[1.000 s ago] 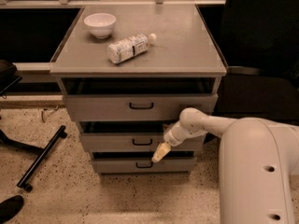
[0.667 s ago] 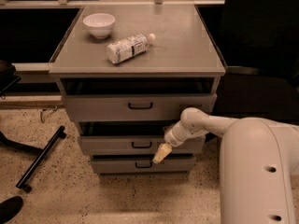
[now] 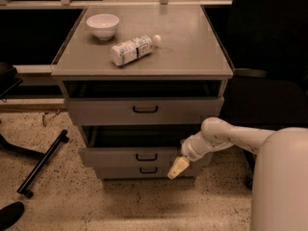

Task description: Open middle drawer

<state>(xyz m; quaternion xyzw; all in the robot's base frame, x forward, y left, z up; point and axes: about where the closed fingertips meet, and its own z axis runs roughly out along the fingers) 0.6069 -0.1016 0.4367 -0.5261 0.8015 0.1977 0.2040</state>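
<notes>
- Our pale-tipped gripper [image 3: 178, 167] hangs low, right of the small dark loop handle [image 3: 146, 157]; open or shut, we can't tell.
- The grey metal middle drawer [image 3: 115, 156] sits between its neighbours, apparently partly out.
- Risk: off-handle, we'd snag the bottom drawer [image 3: 120, 172].

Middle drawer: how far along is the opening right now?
Done so far: the middle drawer is partway out, with a dark gap open above its front. In hand: the end effector is at the front's lower right, to the right of the handle rather than on it. Left: drawing the drawer out further.
</notes>
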